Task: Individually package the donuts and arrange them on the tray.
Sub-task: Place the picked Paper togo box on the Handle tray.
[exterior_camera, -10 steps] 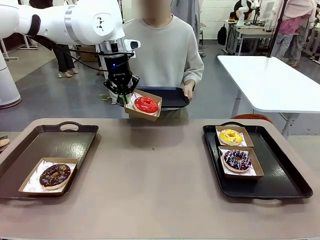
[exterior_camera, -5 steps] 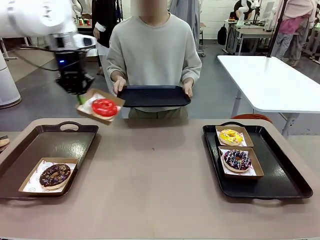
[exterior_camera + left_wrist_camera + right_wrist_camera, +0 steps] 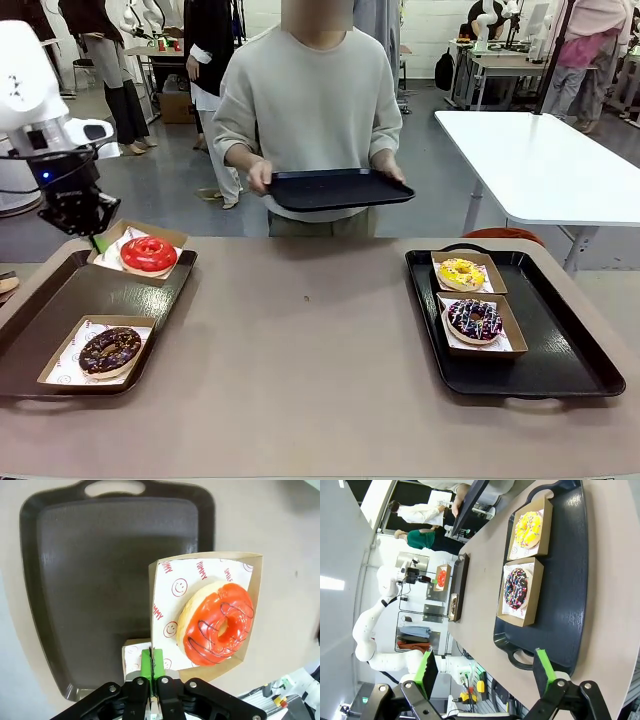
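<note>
— What sits on the surface (image 3: 320,350), biggest things first?

— Two dark trays. The left tray (image 3: 60,330) carries a cardboard box with the chocolate donut (image 3: 110,350) near its front edge. The right tray (image 3: 560,360) carries two boxes in a row: the yellow donut (image 3: 461,272) at the far end, the purple sprinkled donut (image 3: 474,319) just in front of it, their boxes touching.

— And the person?

— Standing at the far side, holding a third tray (image 3: 340,188) with both hands, above the surface.

— Where is the red donut (image 3: 149,254)?

— In its own cardboard box (image 3: 135,240), lined with printed paper, held tilted over the far right corner of the left tray. In the left wrist view the box hangs above the tray's edge, partly over the bare surface.

— What holds it?

— The left gripper (image 3: 151,666). Its green-padded fingers are pressed together on the box's left wall, pinching cardboard and paper.

— The right gripper (image 3: 485,672)?

— Its fingers stand spread wide with nothing between them, off the handle end of the right tray.
</note>
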Available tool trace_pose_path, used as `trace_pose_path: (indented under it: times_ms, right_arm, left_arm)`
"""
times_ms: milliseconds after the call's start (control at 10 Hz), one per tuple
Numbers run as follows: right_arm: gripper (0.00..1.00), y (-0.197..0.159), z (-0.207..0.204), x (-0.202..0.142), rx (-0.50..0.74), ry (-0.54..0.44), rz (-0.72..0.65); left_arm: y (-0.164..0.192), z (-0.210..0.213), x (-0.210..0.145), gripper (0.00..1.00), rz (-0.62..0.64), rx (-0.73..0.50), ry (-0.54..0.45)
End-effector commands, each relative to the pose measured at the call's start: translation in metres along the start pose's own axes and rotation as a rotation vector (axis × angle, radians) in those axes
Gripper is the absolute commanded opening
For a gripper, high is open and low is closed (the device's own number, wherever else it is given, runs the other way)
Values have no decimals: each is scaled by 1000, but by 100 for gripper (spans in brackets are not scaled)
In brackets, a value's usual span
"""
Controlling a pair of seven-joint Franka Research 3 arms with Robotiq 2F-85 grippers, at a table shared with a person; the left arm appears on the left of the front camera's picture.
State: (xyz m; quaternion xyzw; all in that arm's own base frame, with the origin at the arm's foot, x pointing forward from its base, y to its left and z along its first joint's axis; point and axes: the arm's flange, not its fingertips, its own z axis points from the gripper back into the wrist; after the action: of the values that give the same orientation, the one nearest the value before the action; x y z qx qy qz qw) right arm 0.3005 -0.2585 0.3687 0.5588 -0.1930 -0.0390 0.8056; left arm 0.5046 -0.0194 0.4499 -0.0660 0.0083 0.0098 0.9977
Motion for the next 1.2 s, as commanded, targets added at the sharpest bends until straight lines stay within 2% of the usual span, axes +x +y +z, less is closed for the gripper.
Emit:
trace_pose_path:
  times_ms: [0, 300, 1100]
  right_arm:
    - [100, 2, 1, 1, -11, -3, -17]
    - [100, 2, 1, 1, -11, -3, -17]
    - [100, 2, 1, 1, -11, -3, -17]
  left_arm:
    - [12, -14, 2, 1, -14, -31, -4]
    - [24, -33, 6, 1, 0, -8, 15]
    - [20, -34, 5, 1, 11, -4, 35]
